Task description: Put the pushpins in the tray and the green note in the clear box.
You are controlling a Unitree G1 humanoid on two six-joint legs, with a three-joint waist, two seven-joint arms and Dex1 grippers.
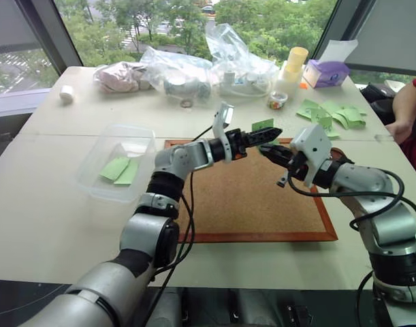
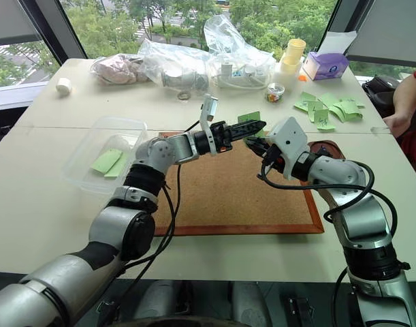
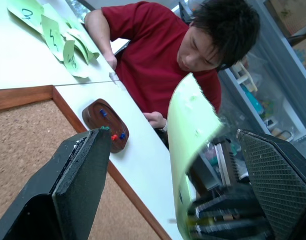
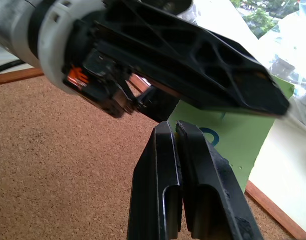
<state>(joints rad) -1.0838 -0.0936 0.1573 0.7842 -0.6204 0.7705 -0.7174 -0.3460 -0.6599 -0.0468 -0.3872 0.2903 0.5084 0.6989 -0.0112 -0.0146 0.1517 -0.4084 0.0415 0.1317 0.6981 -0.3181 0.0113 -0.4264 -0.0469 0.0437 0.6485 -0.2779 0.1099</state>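
Observation:
My right gripper is shut on the lower edge of the green note and holds it upright over the cork board's far edge. The note stands between the fingers of my open left gripper, which reaches in from the left and does not touch it. The small dark tray lies just past the board's far right corner, with pushpins with coloured heads in it. At the left of the table stands the clear box, with light green slips inside.
The wood-framed cork board lies under both hands. More green slips are spread at the far right, next to a person in red. Clear plastic bags, a small cup and a purple box line the back.

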